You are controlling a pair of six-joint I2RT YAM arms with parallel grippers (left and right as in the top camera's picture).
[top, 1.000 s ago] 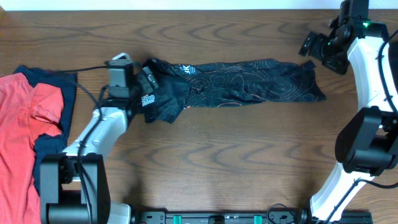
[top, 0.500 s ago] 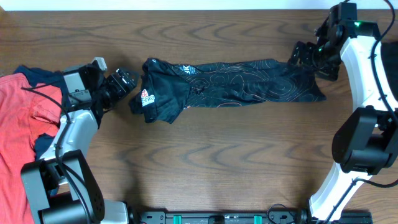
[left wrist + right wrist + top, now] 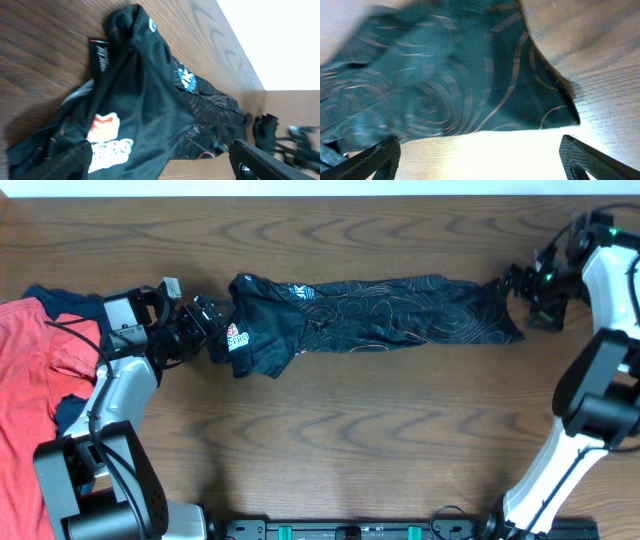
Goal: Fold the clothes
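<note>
Black jersey (image 3: 400, 310) with fine pale wavy lines (white-and-orange logos (image 3: 238, 340)) — red top (image 3: 25, 390), navy top (image 3: 70, 416), brown wood-grain table (image 3: 350, 430).

The table (image 3: 350, 450) is of dark brown wood with a wavy grain. A black jersey (image 3: 380, 315) lies stretched across its far part. At the left edge a red top (image 3: 30, 390) lies partly over a navy top (image 3: 65, 302).

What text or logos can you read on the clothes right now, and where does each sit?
"ERO": white letters under the orange-and-white logo on the black jersey; the start of the word is hidden.
Blue-and-white mark further along the jersey: a "K" can be made out.
Black tag: white print, too small to read.
White ring mark near the top edge: no legible letters.
Red top: no print visible.
</note>
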